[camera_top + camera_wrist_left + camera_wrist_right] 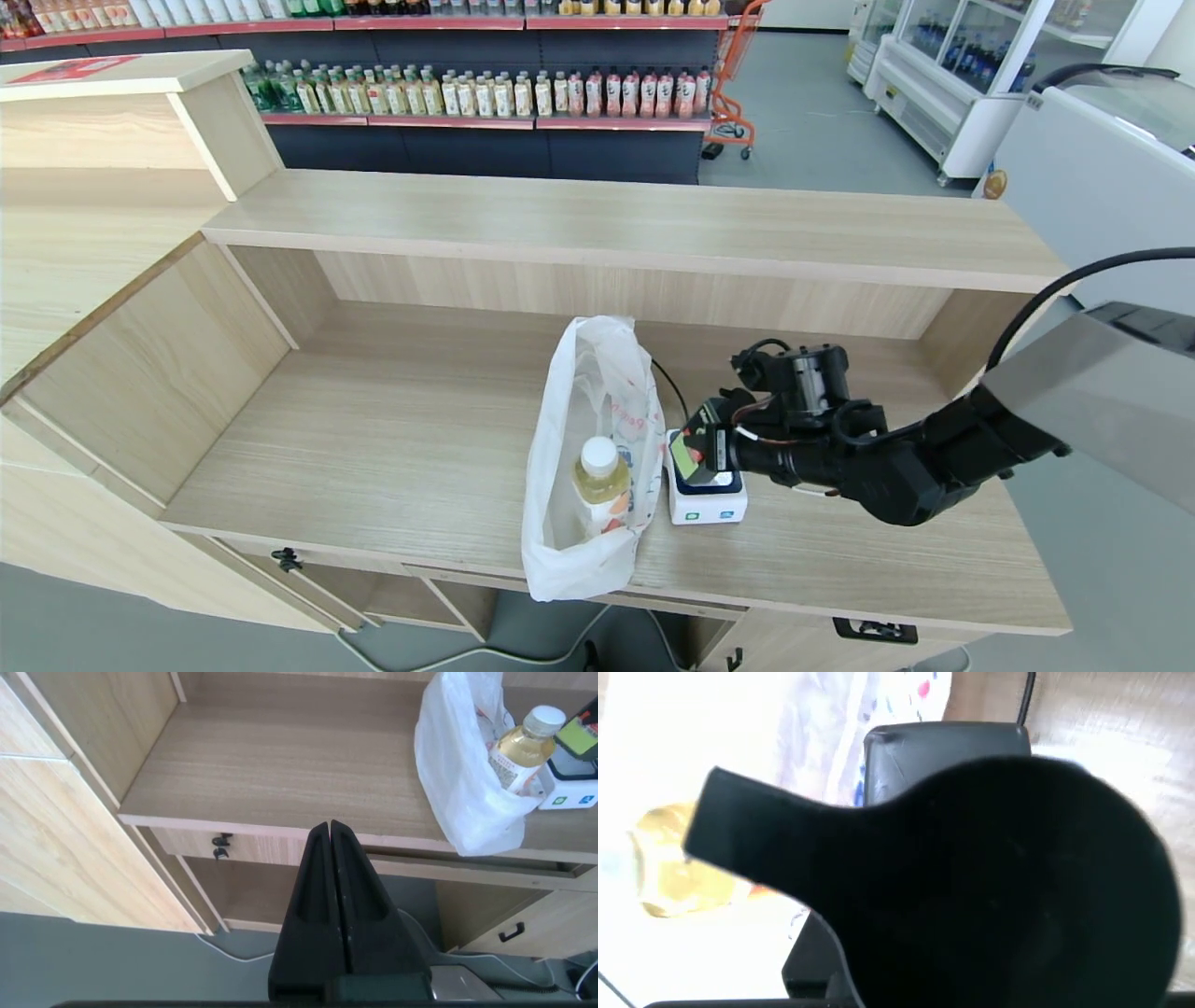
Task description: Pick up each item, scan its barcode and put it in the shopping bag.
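1 green item (682, 459) gripped by right pincer (695, 446) above scanner (708, 506); left pincer (330, 831) closed.

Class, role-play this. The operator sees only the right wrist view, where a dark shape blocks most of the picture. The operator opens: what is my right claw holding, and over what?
Observer: The right claw holds a small green item over the white scanner.
Operator: That yellow blur beside it?
Observer: A bottle standing upright inside the shopping bag.
Operator: And my left claw?
Observer: The left claw is shut and empty, low in front of the counter.
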{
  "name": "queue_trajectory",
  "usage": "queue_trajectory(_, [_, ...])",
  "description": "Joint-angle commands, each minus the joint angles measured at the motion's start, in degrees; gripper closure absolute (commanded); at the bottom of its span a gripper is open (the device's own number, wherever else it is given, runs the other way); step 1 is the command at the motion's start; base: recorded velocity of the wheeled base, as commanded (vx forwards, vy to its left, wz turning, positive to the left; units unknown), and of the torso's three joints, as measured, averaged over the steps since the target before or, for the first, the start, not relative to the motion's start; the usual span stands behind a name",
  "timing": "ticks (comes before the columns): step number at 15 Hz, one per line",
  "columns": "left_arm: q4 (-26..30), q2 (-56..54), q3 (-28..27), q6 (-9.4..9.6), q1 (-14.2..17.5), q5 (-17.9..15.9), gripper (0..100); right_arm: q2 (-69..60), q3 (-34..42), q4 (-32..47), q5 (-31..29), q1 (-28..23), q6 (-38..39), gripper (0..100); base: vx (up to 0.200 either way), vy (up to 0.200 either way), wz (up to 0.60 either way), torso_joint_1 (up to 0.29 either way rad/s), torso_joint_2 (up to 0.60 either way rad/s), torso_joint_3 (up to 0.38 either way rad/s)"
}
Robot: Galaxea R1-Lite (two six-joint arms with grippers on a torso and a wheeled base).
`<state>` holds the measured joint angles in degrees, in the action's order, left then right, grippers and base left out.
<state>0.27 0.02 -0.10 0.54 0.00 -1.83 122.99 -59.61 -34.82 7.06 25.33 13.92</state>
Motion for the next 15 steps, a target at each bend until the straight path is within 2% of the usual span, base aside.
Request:
queue_trajectory(1, [0.0,0.0,0.0,-0.01,0.0,0.0,100,-11.3,0.6,1.3,-0.2,-2.8,-1.0,100,0.000,0.000,0.00,0.000,0.00,0.000])
queue_trajectory(4, [0.0,0.0,0.0,-0.01,0.0,0.0,100,-23.1,4.9,4.0,-0.6,-8.6,-13.1,100,0.000,0.000,0.00,0.000,0.00,0.000])
queue_trajectory(6, [0.0,0.0,-0.1,-0.01,0.0,0.0,100,-26.6,8.5,3.9,-3.1,-9.0,-18.4,100,0.000,0.000,0.00,0.000,0.00,0.000])
queue_trajectory(9, [0.0,0.0,0.0,-0.01,0.0,0.0,100,-25.5,9.3,2.6,-5.3,-7.6,-19.8,100,0.000,0.000,0.00,0.000,0.00,0.000])
queue_trajectory(10, [0.0,0.0,0.0,-0.01,0.0,0.0,100,-23.1,9.0,-0.3,-6.8,-7.3,-19.9,100,0.000,0.000,0.00,0.000,0.00,0.000])
queue_trajectory(12, [0.0,0.0,0.0,-0.01,0.0,0.0,100,-20.9,8.6,-3.4,-6.9,-6.9,-19.9,100,0.000,0.000,0.00,0.000,0.00,0.000])
queue_trajectory(15, [0.0,0.1,0.0,-0.01,0.0,0.0,100,-20.1,8.2,-3.5,-6.9,-6.0,-19.9,100,0.000,0.000,0.00,0.000,0.00,0.000])
